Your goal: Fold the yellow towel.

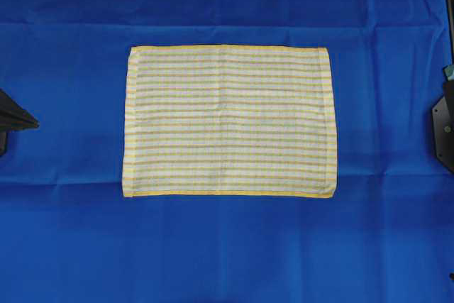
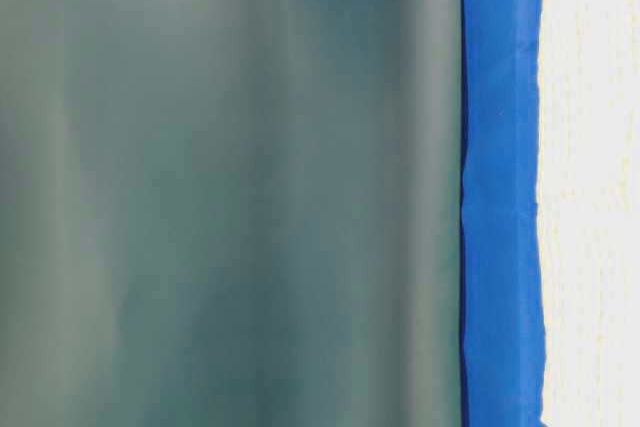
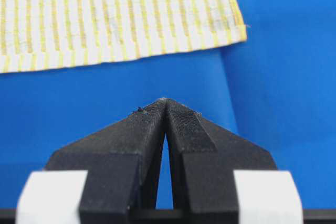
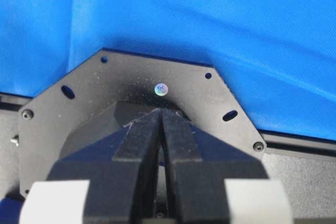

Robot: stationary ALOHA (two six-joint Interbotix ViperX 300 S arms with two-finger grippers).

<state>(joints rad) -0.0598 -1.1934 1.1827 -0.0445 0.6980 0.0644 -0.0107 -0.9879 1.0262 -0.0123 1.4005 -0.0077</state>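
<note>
A: Left gripper (image 3: 166, 103) first. On my wrist feed the tips meet at a point, nothing between them. It sits over bare blue cloth (image 1: 227, 246), short of the towel's near edge.

B: Right gripper (image 4: 161, 116)?

A: Same, fingers pressed together, holding nothing. It's parked over its own black base plate (image 4: 157, 85) at the far side, well away from the work. Overhead, both arms only poke in at the frame edges.

B: Go big to small. What's on the bench?

A: The blue cloth covers the whole bench, creased in a few lines. In the middle lies the yellow towel (image 1: 228, 122), spread flat, one layer, long side running across the overhead view. No fold made yet, I'd say, so the task is at its start.

B: How will it handle?

A: My guess: thin, light, limp. It should drape and sag once lifted, and could drag on the cloth underneath. Not fragile. I'd pinch at a hemmed corner; the corner nearest my left wrist camera (image 3: 239, 27) is the obvious one. The risk is pinching the blue cloth along with it.

B: Containers?

A: None in view. The table-level view is mostly a blurred grey-green surface with a strip of blue and towel; useless here.
</note>
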